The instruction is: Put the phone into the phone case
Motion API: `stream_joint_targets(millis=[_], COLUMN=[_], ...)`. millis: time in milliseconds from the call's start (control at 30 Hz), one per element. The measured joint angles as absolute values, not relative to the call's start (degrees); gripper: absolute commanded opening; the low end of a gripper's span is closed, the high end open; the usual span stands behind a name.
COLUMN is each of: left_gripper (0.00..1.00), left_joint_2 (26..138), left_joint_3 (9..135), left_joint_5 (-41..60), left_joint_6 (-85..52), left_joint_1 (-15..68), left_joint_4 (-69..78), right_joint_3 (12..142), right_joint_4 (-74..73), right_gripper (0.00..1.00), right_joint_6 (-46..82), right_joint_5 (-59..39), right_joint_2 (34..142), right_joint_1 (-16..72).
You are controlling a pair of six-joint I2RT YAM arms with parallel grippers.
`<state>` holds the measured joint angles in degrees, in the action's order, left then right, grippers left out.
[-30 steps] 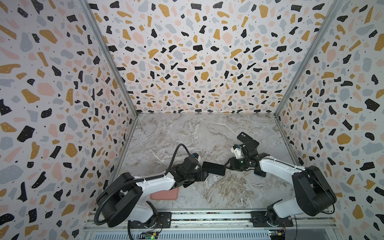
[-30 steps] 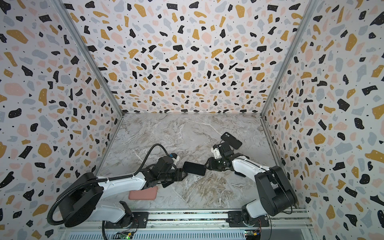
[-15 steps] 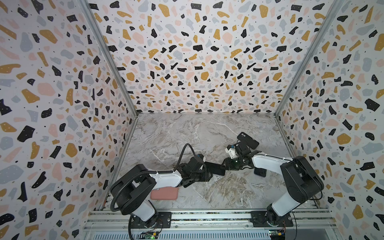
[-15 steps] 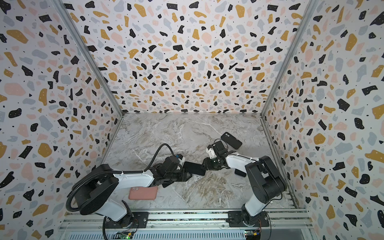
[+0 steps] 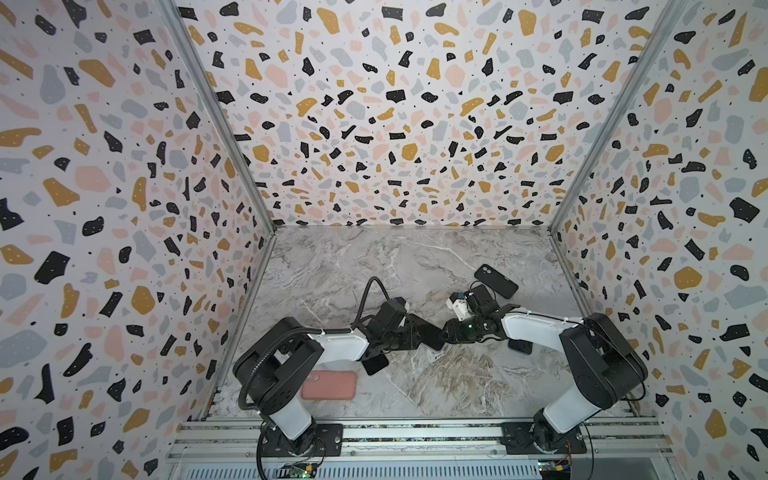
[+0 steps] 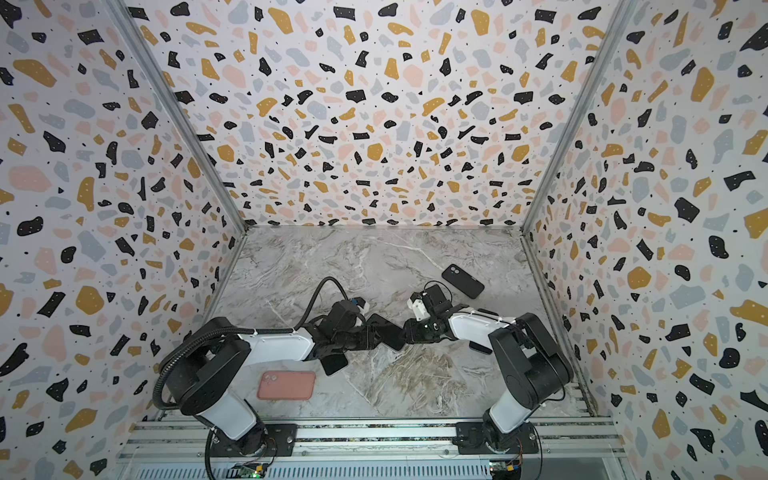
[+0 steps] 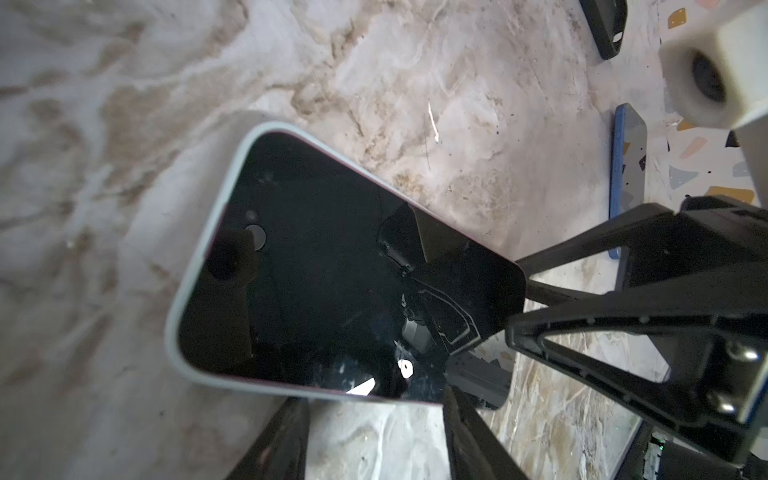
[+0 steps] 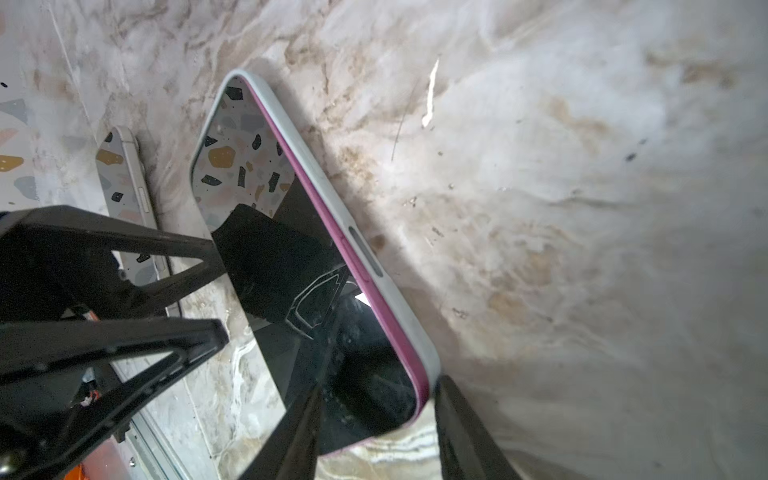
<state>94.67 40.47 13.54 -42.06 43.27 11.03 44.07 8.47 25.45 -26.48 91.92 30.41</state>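
The phone [image 7: 332,270] has a dark screen and a magenta edge. It lies in a pale grey phone case [image 8: 365,249], low over the marble floor at mid-front in both top views [image 5: 428,336] [image 6: 386,334]. The magenta edge shows inside the case wall. My left gripper [image 7: 374,405] [image 5: 409,337] stands open, both fingertips against one long side of the cased phone. My right gripper [image 8: 376,390] [image 5: 446,334] is open at the phone's short end. One finger touches the case corner and the other lies over the screen.
A black phone or case [image 5: 496,281] lies at the back right and a pink one [image 5: 329,385] at the front left. Dark handsets lie under the left arm [image 5: 375,364] and the right arm [image 5: 520,346]. Patterned walls close in three sides.
The phone has stayed at about the same spot. My left gripper has moved in closer to it. Both arms have swung their elbows inward towards the middle.
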Motion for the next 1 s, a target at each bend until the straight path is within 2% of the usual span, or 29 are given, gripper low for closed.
stream_joint_targets(millis=[633,1000], left_gripper=[0.44,0.48], left_joint_2=[99.07,89.76], left_joint_3=[45.06,39.94], left_joint_5=[14.7,19.35], left_joint_6=[-40.29,-49.95], left_joint_1=[41.78,42.17], left_joint_4=[10.35,10.02], right_joint_3=[39.86,39.35], right_joint_4=[4.64,4.89], right_gripper=[0.39,0.38], right_joint_6=[29.85,32.14], right_joint_5=[-27.79,-26.06], right_joint_2=[89.36,84.12], right_joint_1=[38.09,37.74])
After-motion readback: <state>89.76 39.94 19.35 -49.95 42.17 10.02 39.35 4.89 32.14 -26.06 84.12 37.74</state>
